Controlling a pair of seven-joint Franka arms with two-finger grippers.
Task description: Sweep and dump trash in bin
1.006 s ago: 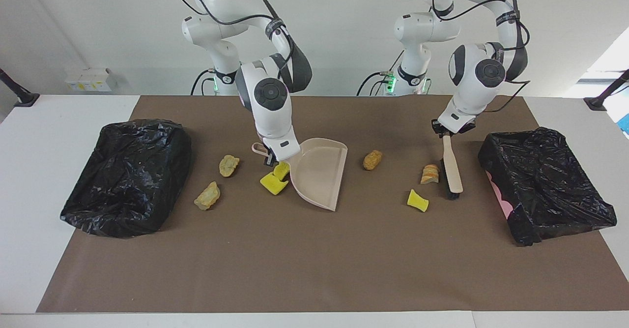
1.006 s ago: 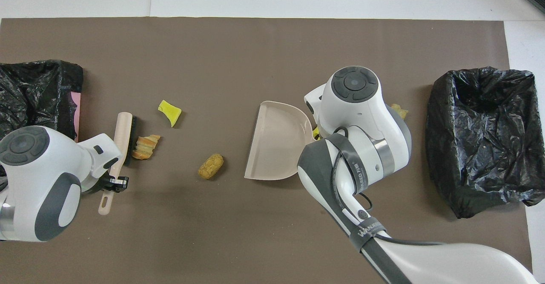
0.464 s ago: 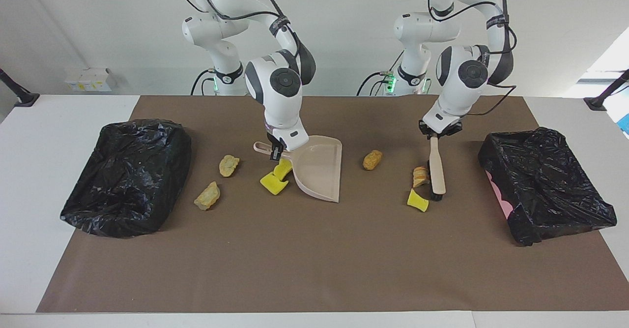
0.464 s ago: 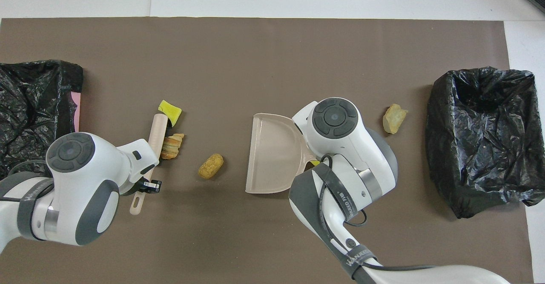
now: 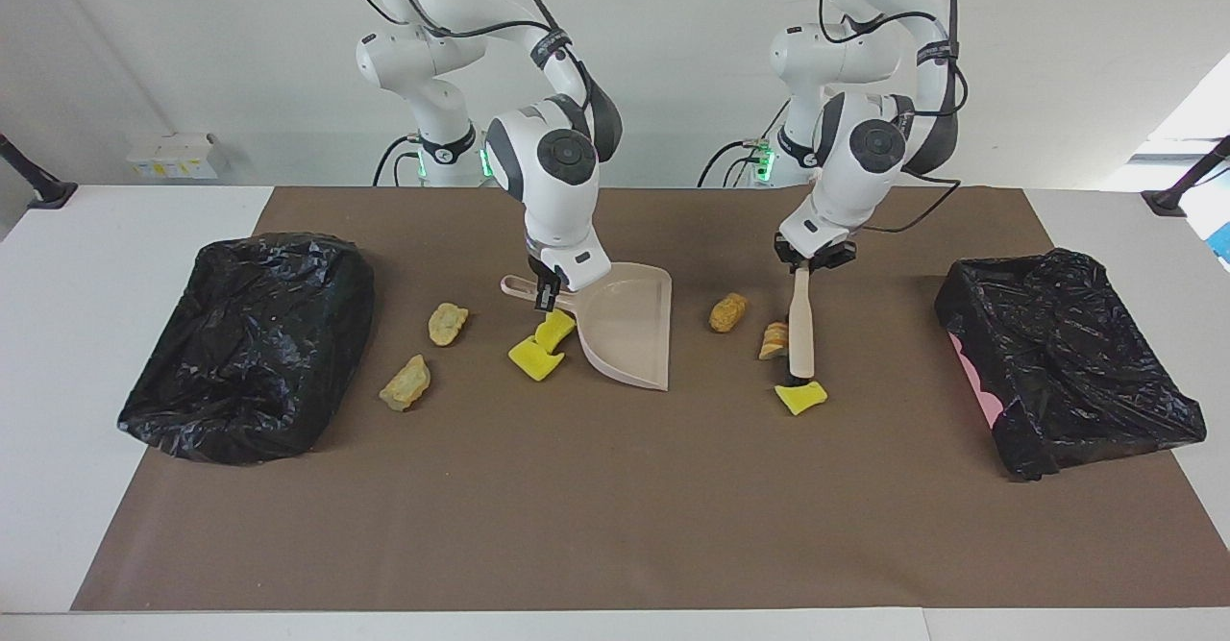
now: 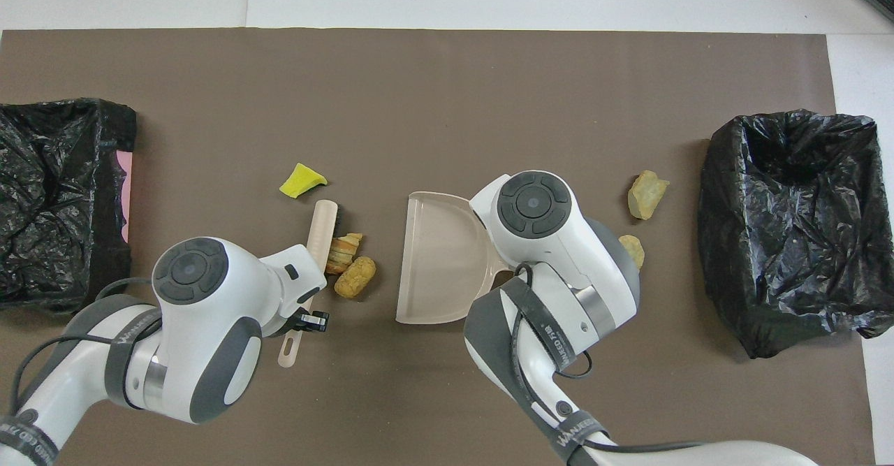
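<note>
My left gripper [image 5: 805, 261] is shut on the handle of the beige hand brush [image 5: 799, 333], whose bristles rest on the mat. A striped bread scrap [image 5: 774, 340] touches the brush, with a brown lump [image 5: 727, 311] just beside it toward the dustpan. A yellow chunk [image 5: 799, 397] lies at the brush's tip. My right gripper [image 5: 546, 290] is shut on the handle of the beige dustpan [image 5: 625, 329], which is tilted with its lip on the mat. Two yellow chunks [image 5: 538, 348] lie by the pan's back. Two tan lumps [image 5: 447, 323] [image 5: 405, 383] lie toward the right arm's end.
A black-bagged bin [image 5: 250, 343] stands at the right arm's end of the brown mat, and another [image 5: 1067, 372] stands at the left arm's end. In the overhead view the right arm hides its gripper and the two yellow chunks.
My left gripper has swept the brush toward the dustpan, pushing the striped bread up to the brown lump. The yellow chunk slipped past the brush tip. The dustpan turned slightly.
</note>
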